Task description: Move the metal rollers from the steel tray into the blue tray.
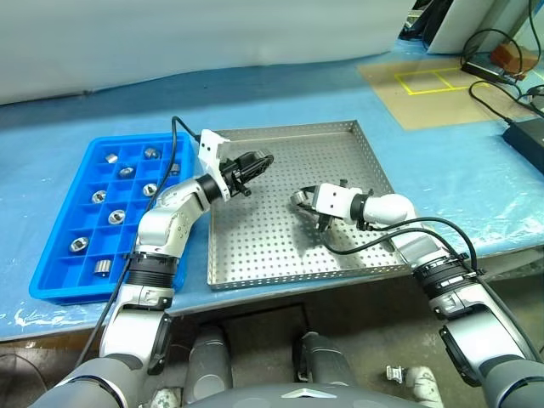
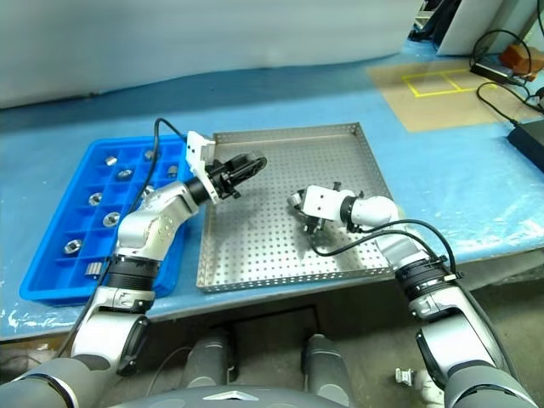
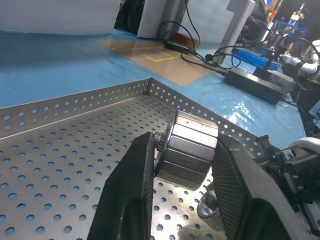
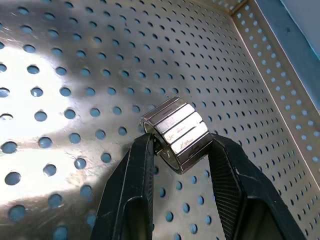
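The steel tray (image 1: 255, 248) lies in the middle of the blue-covered table, and the blue tray (image 1: 53, 287) lies beside it on the left. Several metal rollers (image 1: 116, 216) sit in the blue tray's compartments. My left gripper (image 1: 259, 160) hovers over the steel tray's left part, shut on a metal roller (image 3: 187, 147). Above the tray's middle, my right gripper (image 1: 299, 201) points down and left, shut on another metal roller (image 4: 177, 132) just over the perforated floor.
A brown board (image 1: 442, 89) with a yellow taped square lies at the back right. Black cables and a black box (image 1: 525, 132) sit at the right edge. The table's front edge runs just below both trays.
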### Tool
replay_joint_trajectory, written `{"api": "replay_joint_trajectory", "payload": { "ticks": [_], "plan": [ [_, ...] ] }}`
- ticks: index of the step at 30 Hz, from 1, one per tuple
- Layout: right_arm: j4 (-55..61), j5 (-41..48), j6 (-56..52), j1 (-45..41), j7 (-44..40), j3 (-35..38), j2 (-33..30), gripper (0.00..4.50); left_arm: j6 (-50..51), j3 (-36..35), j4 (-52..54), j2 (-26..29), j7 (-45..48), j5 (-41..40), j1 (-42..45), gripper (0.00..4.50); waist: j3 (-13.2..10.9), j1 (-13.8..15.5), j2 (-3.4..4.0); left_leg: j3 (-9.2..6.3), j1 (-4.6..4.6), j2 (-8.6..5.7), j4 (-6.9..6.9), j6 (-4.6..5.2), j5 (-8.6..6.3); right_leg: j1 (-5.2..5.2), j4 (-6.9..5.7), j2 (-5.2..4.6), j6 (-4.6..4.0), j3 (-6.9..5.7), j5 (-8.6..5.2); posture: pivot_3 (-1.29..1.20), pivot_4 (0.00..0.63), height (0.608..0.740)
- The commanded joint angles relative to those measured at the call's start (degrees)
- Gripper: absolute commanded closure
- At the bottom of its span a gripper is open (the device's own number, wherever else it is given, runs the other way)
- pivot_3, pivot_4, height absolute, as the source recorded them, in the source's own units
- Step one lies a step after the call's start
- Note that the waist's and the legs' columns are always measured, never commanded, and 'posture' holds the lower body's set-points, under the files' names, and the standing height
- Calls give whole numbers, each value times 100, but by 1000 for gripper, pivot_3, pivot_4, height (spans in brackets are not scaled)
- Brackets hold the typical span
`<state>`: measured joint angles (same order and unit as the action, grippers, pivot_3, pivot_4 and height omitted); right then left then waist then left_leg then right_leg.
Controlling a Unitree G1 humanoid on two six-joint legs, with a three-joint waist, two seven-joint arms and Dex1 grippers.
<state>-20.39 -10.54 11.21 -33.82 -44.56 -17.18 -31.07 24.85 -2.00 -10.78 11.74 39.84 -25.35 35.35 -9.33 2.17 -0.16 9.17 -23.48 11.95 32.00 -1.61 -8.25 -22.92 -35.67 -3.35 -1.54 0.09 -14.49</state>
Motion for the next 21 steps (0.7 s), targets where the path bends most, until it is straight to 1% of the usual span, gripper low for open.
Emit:
{"api": "replay_joint_trajectory", "payload": {
  "ticks": [1, 3, 6, 8, 10, 15, 16, 18, 21],
  "plan": [
    [73, 360, -156, -191, 29, 363, 112, 3289, -88, -37, 75, 67, 37, 10, 137, 3200, 0, -3, 0, 0, 0, 0, 0, 0, 0, -1, -1, 0, 0, 0, 0, -141, 150, 740],
    [223, 706, -636, -141, -90, 525, 286, 3289, -108, -12, 57, 73, 54, 41, 113, 3200, 0, -1, 0, 0, 1, 1, 0, 6, -3, 0, -2, 2, 0, 0, 0, -141, 150, 740],
    [593, 1541, -2034, -153, -201, 978, 638, 3289, -106, -33, 197, 92, 111, -15, 43, 3200, -1, 0, 1, 0, -1, 2, 0, 20, -9, -1, -2, 2, 0, 0, 0, -141, 150, 740],
    [859, 1939, -2794, -164, -264, 1202, 715, 3289, -112, -149, 317, 197, 115, -57, -4, 3200, -1, 3, 2, 0, -1, 0, 0, 24, -8, -1, -1, 0, -1, 0, 0, -149, 150, 740],
    [1071, 2096, -3207, -142, -242, 1283, 712, 3289, -183, -296, 380, 366, 93, -38, -66, 3200, -1, 7, 2, 0, -2, 1, 0, 24, -9, -1, 0, 0, -1, -1, 0, -152, 150, 740],
    [1010, 1828, -3305, -51, 28, 1077, 758, 3289, -241, -654, 634, 859, 2, -40, -370, 3200, -2, 0, 3, 0, 3, 5, -6, 7, -5, -1, -1, 3, -1, -2, 0, -139, 150, 740],
    [917, 1765, -3263, -69, 103, 1029, 806, 3289, -258, -656, 728, 947, 2, 1, -456, 3200, -2, 5, 3, 0, 4, 4, -11, -10, 5, -2, 0, 3, -1, -2, 0, -132, 150, 740],
    [789, 1714, -3233, -108, 197, 981, 902, 3289, -285, -625, 917, 1098, 30, 64, -620, 3200, -3, 9, 4, 0, 5, 5, -16, -15, 8, -3, 1, 3, -2, -4, -1, -125, 150, 740],
    [679, 1721, -3212, -206, 322, 984, 1088, 3289, -184, -763, 1352, 1367, -15, 28, -953, 3200, -4, 19, 7, -1, 0, 3, -19, -17, 8, -7, 2, 1, -2, -4, -1, -109, 150, 740]
  ]
}}
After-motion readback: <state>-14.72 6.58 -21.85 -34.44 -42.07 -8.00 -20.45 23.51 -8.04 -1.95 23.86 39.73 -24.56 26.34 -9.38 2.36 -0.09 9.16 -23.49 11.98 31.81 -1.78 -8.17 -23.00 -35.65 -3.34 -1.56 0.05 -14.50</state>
